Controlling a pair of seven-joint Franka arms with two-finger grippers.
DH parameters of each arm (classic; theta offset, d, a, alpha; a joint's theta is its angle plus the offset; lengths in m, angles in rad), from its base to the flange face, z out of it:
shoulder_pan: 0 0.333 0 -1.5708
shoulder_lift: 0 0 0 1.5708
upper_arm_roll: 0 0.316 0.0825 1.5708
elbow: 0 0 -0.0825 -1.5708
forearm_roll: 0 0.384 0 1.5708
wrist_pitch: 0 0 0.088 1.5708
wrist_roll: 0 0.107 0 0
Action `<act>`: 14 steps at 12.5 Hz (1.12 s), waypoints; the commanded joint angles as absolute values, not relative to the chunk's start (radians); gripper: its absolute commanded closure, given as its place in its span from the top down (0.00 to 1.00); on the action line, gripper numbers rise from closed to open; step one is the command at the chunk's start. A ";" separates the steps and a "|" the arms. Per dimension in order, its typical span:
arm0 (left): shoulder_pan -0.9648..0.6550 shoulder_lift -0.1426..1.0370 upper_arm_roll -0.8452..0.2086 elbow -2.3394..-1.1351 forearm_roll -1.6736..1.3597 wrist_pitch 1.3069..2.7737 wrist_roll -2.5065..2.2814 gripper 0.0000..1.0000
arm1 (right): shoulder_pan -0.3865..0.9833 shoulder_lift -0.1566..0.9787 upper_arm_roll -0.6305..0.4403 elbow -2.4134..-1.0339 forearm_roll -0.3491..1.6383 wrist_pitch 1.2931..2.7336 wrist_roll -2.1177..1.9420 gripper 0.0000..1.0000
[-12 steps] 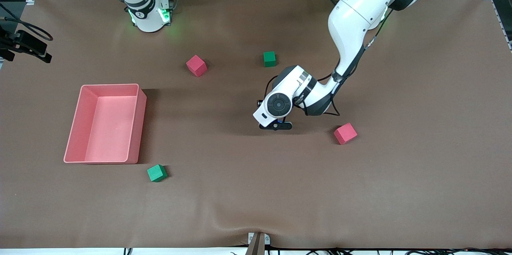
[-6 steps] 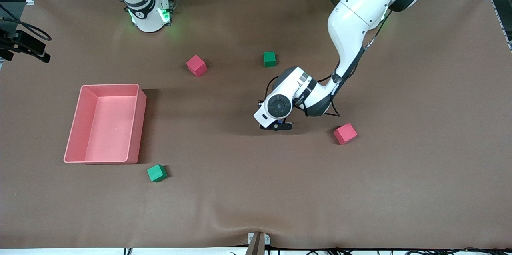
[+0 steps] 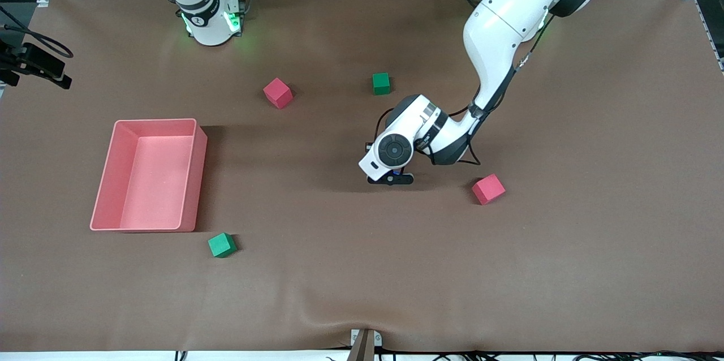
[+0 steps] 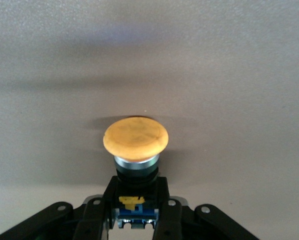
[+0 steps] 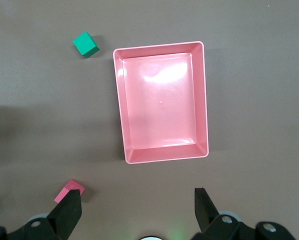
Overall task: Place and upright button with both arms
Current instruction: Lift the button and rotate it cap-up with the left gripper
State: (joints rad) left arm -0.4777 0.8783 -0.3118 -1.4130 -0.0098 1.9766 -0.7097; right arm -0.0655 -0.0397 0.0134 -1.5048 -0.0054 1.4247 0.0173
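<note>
- Brown cloth covers the whole desk (image 3: 565, 270), with a soft wrinkle at the edge closest to the front camera.
- A small green foam cube (image 3: 222, 245) lies nearest to the front camera, just beside the corner of the pink rectangular plastic tray (image 3: 194, 180); the tray is toward the right arm's end of the desk.
- A pink foam cube (image 3: 488, 189) lies toward the left arm's end, near the left gripper but apart from it.
- The left gripper (image 3: 390, 178) is low at the middle of the desk, and its black fingers (image 4: 97, 220) are clamped on the black cylindrical body of the small push-button switch (image 4: 135, 139).
- In the left wrist view the button's round orange cap points away from the gripper, with a silver ring under the cap and a blue and yellow end between the fingers.
- In the front view the white wrist covers the button, so I cannot tell there if it touches the cloth.
- Farther from the front camera lie a second pink foam cube (image 3: 278, 93) and a second green foam cube (image 3: 381, 83), well apart from each other.
- The right gripper (image 5: 137, 212) waits high above the tray, near its base, with its fingers wide apart and nothing between them.
</note>
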 commanded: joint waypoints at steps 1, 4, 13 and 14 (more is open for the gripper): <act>-0.494 0.855 -0.310 -1.390 -0.006 1.976 -0.814 0.00 | -0.072 -0.034 0.020 -1.494 -0.009 1.411 0.032 1.00; -0.502 0.821 -0.314 -1.359 -0.005 1.976 -0.895 0.00 | -0.075 -0.034 0.020 -1.494 -0.011 1.411 0.034 1.00; -0.646 0.787 -0.313 -1.304 0.360 2.105 -1.451 0.00 | -0.081 -0.002 0.018 -1.483 -0.025 1.439 0.018 1.00; -0.659 0.782 -0.310 -1.304 0.398 2.126 -1.507 0.00 | -0.081 -0.002 0.017 -1.477 -0.025 1.448 0.018 1.00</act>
